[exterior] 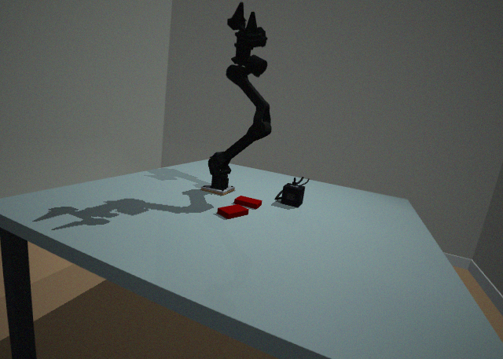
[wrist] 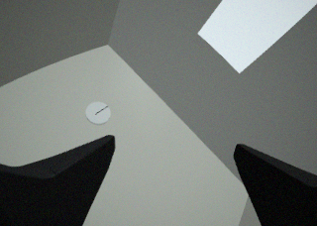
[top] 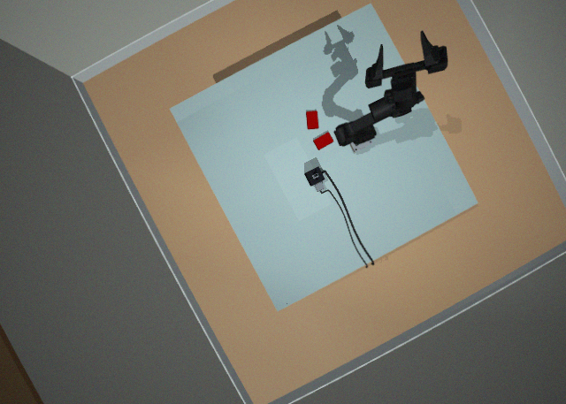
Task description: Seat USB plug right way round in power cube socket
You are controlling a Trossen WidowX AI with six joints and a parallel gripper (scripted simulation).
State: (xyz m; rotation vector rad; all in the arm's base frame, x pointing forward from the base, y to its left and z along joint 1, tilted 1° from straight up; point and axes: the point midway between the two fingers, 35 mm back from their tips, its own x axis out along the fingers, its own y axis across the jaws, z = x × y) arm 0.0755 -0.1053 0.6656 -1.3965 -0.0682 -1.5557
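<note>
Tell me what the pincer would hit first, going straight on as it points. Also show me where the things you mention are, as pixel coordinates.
The way looks free of objects; the pincer (top: 401, 39) (exterior: 247, 7) (wrist: 176, 147), pointing upward, would probably meet the pale surface (wrist: 163, 162) or adjoining grey one (wrist: 198, 87). Depth is unclear.

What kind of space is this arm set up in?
Probably a plain indoor room, perhaps a small lab or workroom: a pale blue table on a wood-coloured floor, grey walls meeting in corners, and a round white clock-like disc in the wrist view.
</note>
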